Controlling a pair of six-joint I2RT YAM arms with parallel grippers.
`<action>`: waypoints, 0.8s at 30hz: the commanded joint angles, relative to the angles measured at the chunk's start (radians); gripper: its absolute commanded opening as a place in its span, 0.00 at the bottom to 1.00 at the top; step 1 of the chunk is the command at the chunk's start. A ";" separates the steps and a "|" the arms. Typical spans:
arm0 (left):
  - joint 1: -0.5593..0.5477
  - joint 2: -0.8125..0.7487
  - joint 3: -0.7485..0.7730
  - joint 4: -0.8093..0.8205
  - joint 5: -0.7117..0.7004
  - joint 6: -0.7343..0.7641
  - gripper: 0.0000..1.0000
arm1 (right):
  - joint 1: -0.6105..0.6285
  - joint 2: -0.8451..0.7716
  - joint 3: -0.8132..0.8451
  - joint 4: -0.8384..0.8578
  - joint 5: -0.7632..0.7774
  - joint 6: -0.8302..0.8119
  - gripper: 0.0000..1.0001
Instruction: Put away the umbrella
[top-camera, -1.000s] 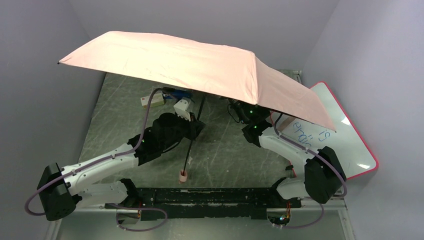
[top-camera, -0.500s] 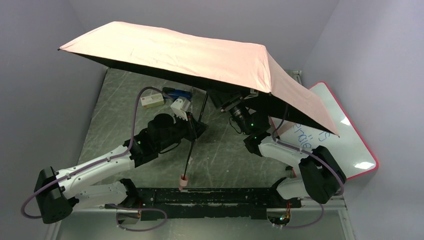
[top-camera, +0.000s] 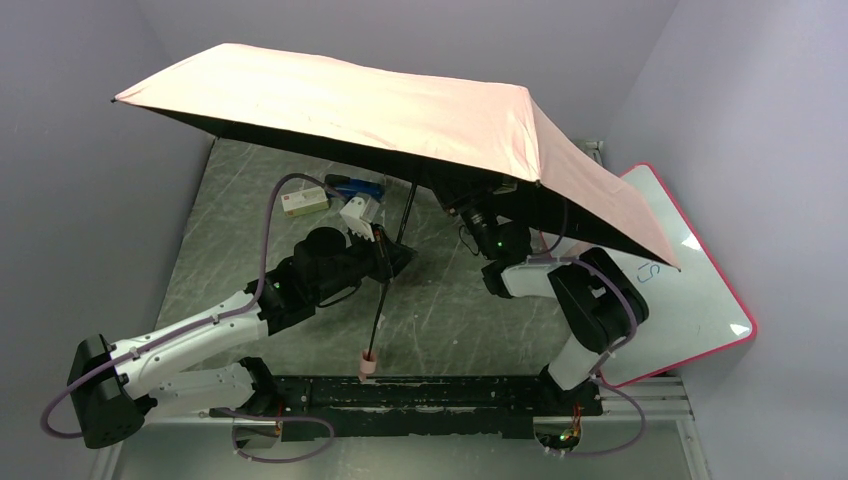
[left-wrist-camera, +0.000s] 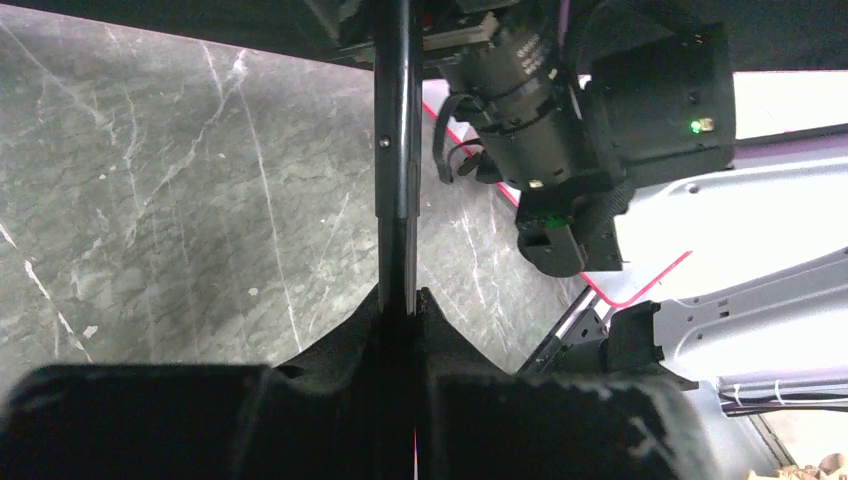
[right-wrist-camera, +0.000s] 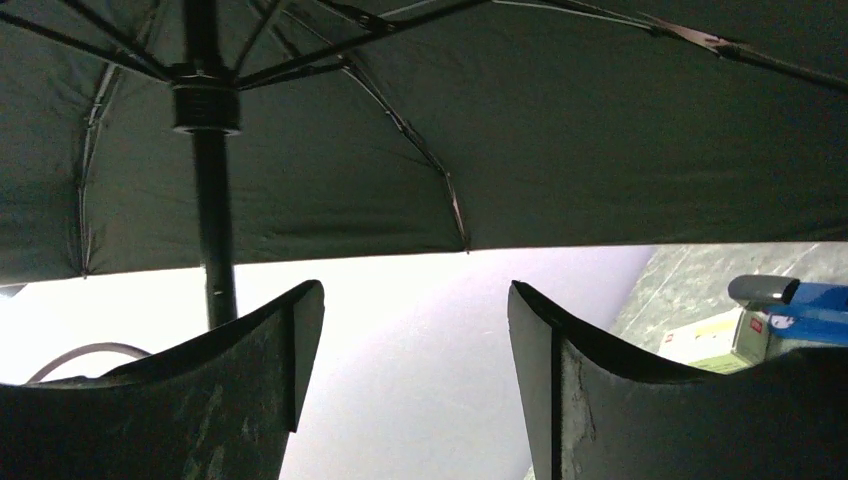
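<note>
The umbrella stood open above the table, its pink canopy spread over both wrists. The left gripper was clamped on the thin black shaft, and the small pink handle hung below, near the arm bases. The right gripper pointed up at the canopy's dark underside, its jaws apart and holding nothing, with the shaft just beside one finger. A small white box lay on the table under the canopy; what it held could not be told.

Pale lilac walls enclose a scratched grey-green table.
</note>
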 joint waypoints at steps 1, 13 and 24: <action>-0.005 -0.027 0.034 0.026 0.028 -0.018 0.05 | -0.007 0.040 0.070 0.257 -0.041 0.073 0.71; -0.005 -0.027 0.044 0.017 0.031 -0.011 0.05 | -0.009 -0.014 0.084 0.230 0.011 0.017 0.72; -0.006 -0.033 0.039 0.006 0.031 -0.012 0.05 | -0.007 0.022 0.181 0.283 0.016 0.035 0.71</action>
